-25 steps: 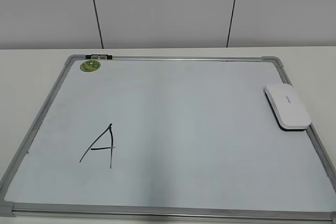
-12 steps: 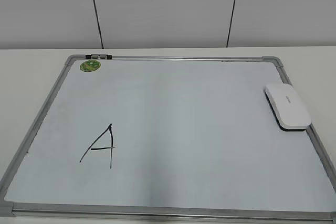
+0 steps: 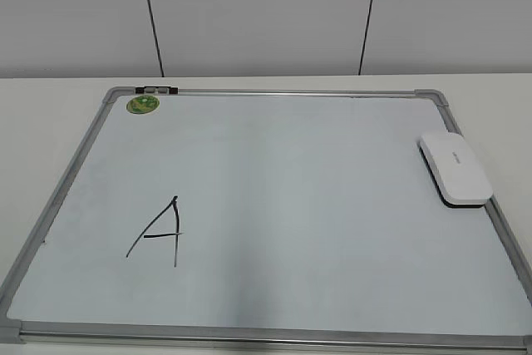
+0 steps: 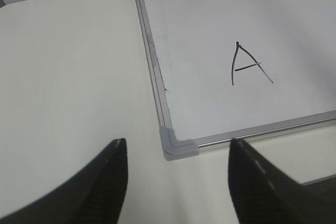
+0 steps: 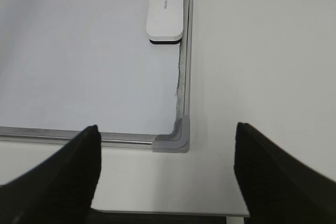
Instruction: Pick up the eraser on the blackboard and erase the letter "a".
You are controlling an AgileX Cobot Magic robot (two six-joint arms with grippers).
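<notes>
Black claws (image 4: 176,182) in wrist views only

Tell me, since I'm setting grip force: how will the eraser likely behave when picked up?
The eraser looks like a rigid, smooth plastic block, so probably stiff, light and slightly slippery. Lying flat on the blackboard, it seems unlikely to roll or tip.

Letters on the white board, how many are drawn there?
1. A black capital "A" sits on the near-left part of the blackboard, far from the eraser at the right edge. No other letter shows in any view.
</notes>
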